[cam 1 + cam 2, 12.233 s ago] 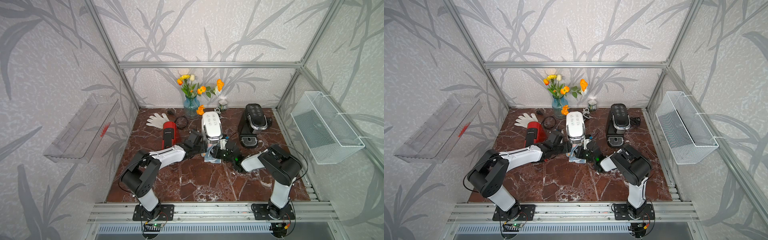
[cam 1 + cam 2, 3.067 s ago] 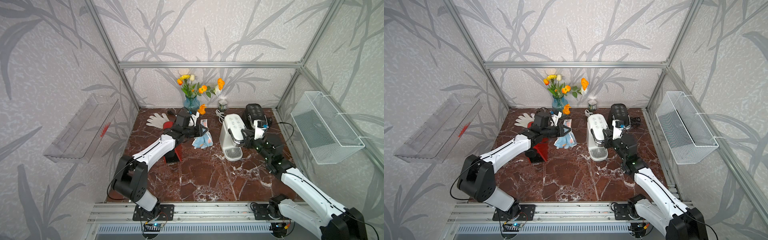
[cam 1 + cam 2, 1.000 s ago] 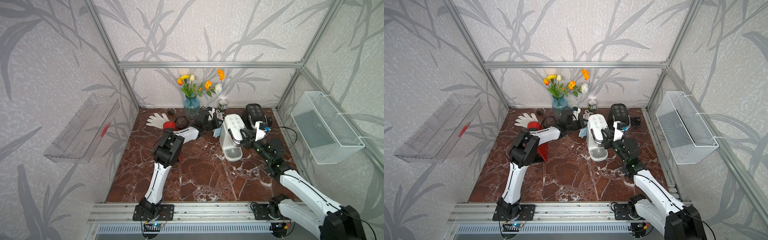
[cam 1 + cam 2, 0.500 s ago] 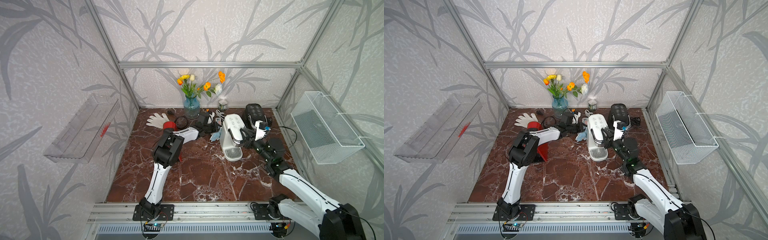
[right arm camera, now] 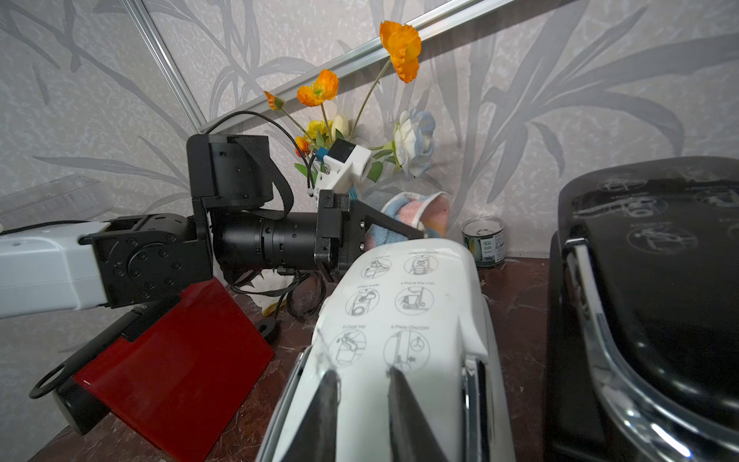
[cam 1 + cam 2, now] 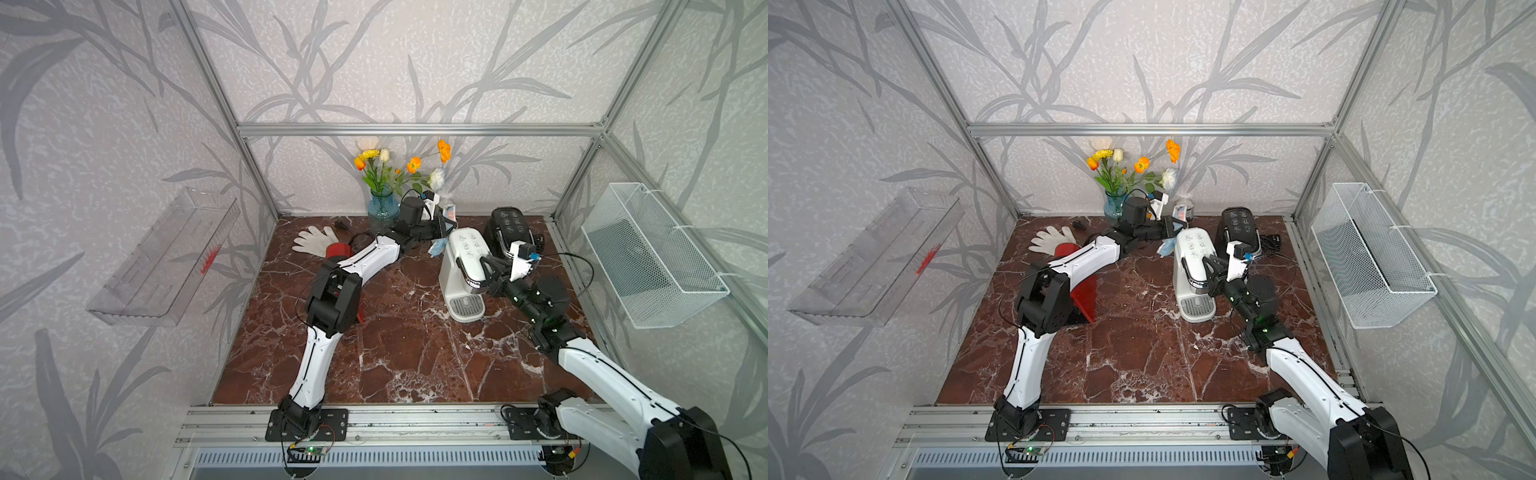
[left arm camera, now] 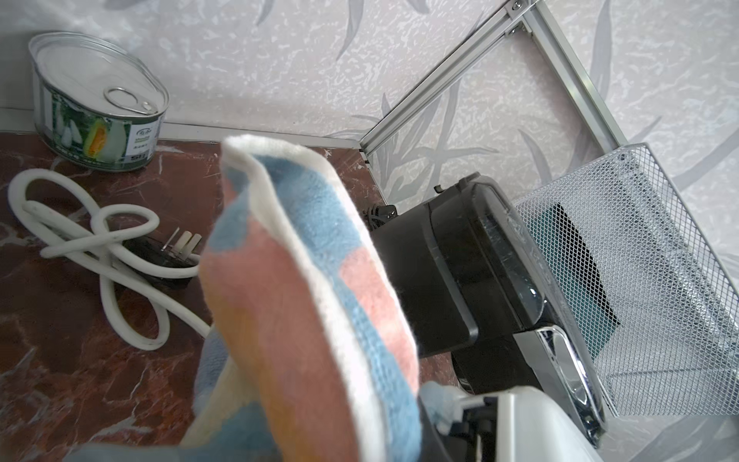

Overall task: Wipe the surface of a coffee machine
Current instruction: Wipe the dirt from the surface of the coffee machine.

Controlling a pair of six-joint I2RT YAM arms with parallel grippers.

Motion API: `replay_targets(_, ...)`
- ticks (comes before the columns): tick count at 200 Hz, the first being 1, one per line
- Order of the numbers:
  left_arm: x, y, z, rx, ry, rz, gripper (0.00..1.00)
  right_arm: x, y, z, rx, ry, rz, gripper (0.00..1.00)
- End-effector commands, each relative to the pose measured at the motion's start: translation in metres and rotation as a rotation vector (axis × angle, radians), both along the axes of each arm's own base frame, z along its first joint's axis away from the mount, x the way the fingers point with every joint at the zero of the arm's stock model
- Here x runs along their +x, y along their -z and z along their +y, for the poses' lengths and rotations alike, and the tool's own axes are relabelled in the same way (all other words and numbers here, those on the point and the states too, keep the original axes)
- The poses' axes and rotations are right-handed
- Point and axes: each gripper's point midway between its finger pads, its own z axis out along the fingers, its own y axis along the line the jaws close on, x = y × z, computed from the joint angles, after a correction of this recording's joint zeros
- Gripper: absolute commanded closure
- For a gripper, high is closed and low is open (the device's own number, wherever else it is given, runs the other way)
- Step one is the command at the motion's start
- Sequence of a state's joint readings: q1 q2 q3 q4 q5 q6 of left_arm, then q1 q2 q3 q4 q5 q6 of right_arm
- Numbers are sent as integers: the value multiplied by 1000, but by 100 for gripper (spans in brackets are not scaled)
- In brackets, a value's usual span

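Observation:
The white coffee machine [image 6: 467, 249] [image 6: 1196, 249] stands right of centre on the marble floor, with printed pictograms on its lid [image 5: 400, 304]. My left gripper [image 6: 442, 226] [image 6: 1177, 226] is shut on a blue, pink and white striped cloth [image 7: 304, 280] [image 5: 416, 212] at the machine's rear top edge. Part of the cloth hangs down beside the machine's back [image 6: 435, 249]. The cloth hides the left fingers in the left wrist view. My right gripper [image 6: 482, 266] [image 5: 362, 374] rests its tips on the lid's front, jaws narrowly apart with only the lid surface between them.
A black coffee machine [image 6: 509, 226] stands just behind and to the right; a red one [image 6: 1084, 291] lies under my left arm. Along the back are a flower vase [image 6: 382, 205], a tin can [image 7: 96, 104], a white cable [image 7: 100, 240] and a white glove [image 6: 313, 241]. A wire basket [image 6: 648, 257] hangs on the right wall.
Over the last second my left gripper has carried the cloth a little right and up, onto the rear top of the white machine. The right arm has not moved.

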State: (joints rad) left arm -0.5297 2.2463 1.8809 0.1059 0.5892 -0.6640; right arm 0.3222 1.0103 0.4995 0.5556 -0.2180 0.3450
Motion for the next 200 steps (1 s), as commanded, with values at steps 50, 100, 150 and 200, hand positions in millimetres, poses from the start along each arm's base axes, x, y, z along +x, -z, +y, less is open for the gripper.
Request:
replay_targets(50, -42, 72, -8, 37, 96, 117, 100, -10, 76, 5, -71, -39, 243, 76)
replay_targets(100, -61, 97, 9, 104, 85, 147, 100, -8, 81, 7, -73, -46, 256, 76)
replay_targets(150, -51, 30, 2, 65, 88, 57, 100, -8, 83, 8, -70, -50, 262, 76)
replay_targets(200, -37, -43, -9, -23, 94, -53, 100, -8, 83, 9, -68, -52, 263, 76)
